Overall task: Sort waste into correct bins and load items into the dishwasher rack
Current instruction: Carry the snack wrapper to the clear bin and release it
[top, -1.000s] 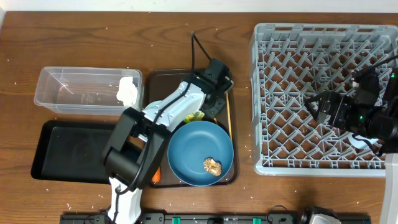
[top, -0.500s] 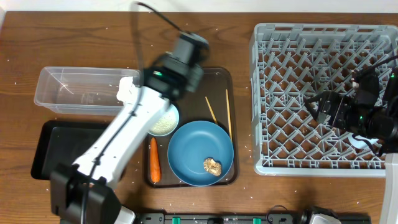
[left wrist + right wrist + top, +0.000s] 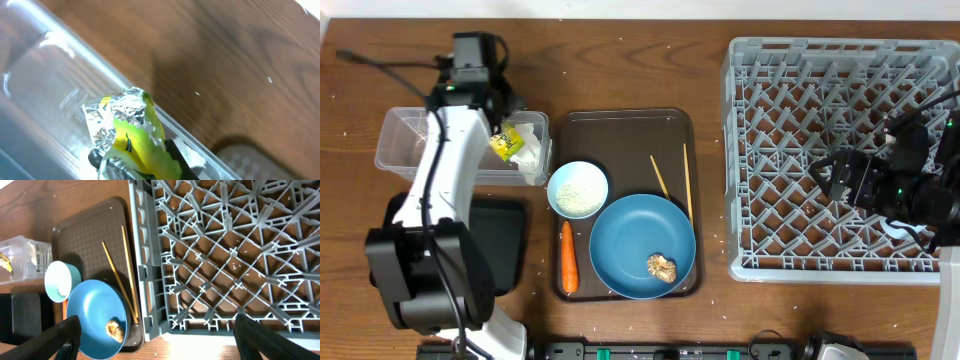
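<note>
My left gripper is shut on the yellow-green wrapper and holds it over the clear tub, next to the white tissue lying in the tub. The left wrist view shows the wrapper between my fingers above the tub wall. On the brown tray sit a bowl of rice, a carrot, two chopsticks and the blue plate with a tan scrap. My right gripper is open over the grey rack.
The black tray lies in front of the clear tub, partly under my left arm. Rice grains are scattered over the wooden table. The right arm covers the rack's right side. No cups are clearly visible.
My left arm has swung from the brown tray leftward to the clear tub, carrying the wrapper. The bowl and carrot are uncovered. The right arm has not moved.
</note>
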